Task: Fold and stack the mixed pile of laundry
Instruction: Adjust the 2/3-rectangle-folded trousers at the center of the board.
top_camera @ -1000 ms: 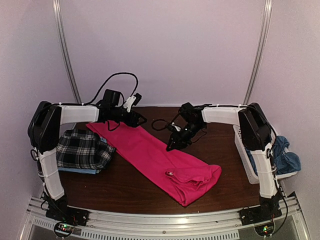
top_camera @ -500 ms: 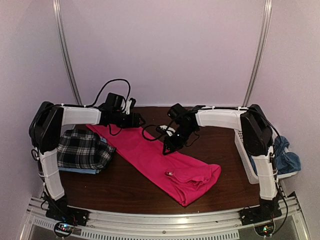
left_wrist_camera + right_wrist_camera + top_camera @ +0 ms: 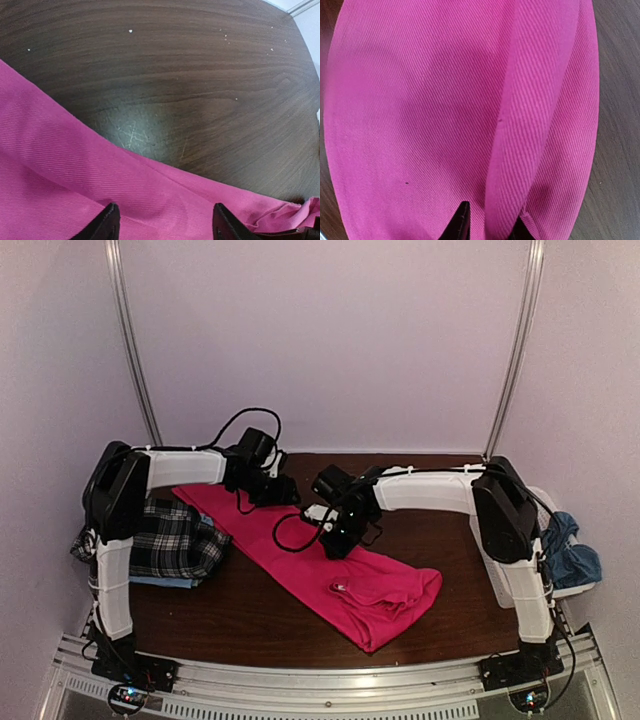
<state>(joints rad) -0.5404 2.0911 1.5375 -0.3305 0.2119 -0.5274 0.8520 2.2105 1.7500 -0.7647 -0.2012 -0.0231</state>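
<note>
Hidden: the light blue shirt [image 3: 160,582] shows only as a thin strip under the near edge of the plaid shirt [image 3: 175,540], and the left arm [image 3: 120,495] crosses the plaid shirt's left part.
Cut off: both wrist views show only the fingertips, at the bottom edge.
Basket: the white lattice basket [image 3: 572,589] sits at the right edge of the table [image 3: 250,615], largely behind the right arm [image 3: 505,515]. The duller blue cloth [image 3: 570,555] is bunched inside it.
Trousers: the hot-pink trousers [image 3: 380,590] lie diagonally on the table, running from far left to near right, beside the plaid shirt.
Left hand: the left gripper [image 3: 165,227] is low over the trousers' far edge, jaws wide, gripping nothing.
Right hand: the right gripper [image 3: 490,225] has its jaws narrow, pinching a raised fold of the trousers.
</note>
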